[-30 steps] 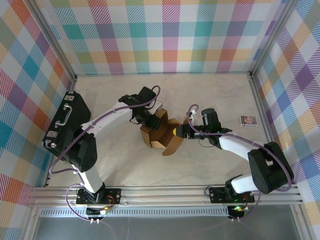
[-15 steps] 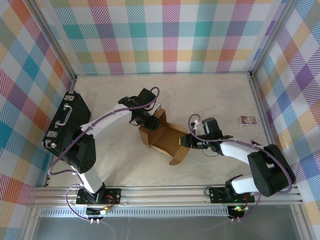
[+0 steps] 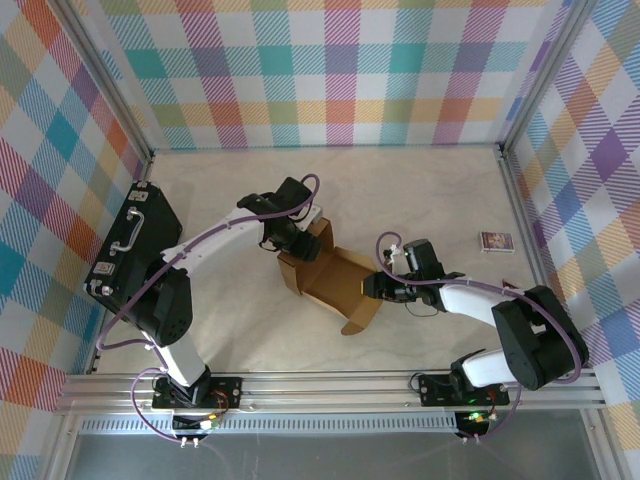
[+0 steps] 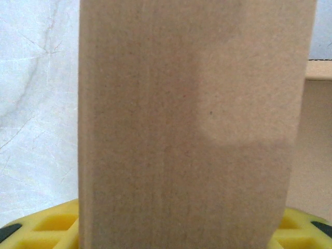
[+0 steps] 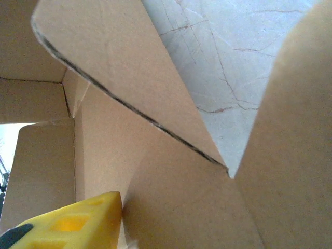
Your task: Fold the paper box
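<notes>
Paper box [image 3: 335,272] lies half-formed in the middle of the table [image 3: 420,190], between the two arms. Its nearest part is a rounded flap [image 3: 360,318] drooping toward the near edge.

Just beyond that flap, the right gripper [image 3: 372,288] is at the box's right end. A second ago it was farther away and higher, with the right-hand panel standing steeply. It has since swung nearer and lower, and the panel now lies much flatter, opened out to the right. The wrist camera sits inside the fold, with cardboard walls on every side and a crease meeting in a corner. One yellow finger [image 5: 72,223] lies against the inner face. The other finger is hidden, so I cannot tell whether these jaws are pinching the panel or only pushing it.

Farther back, the left gripper [image 3: 297,240] has stayed at the box's far-left corner. Its wrist view shows an upright cardboard panel filling the gap between the two yellow fingers [image 4: 44,225]. The jaws are half spread and appear clamped on that wall, anchoring the box.

My reading is that spreading the right side flat exposes the base and creases, so the side walls can be raised next. The folding seems well short of finished, since no lid or closed walls are visible yet.

To the left lies a black case [image 3: 130,250], and a small packet [image 3: 497,241] sits to the right, both well apart from the work.
</notes>
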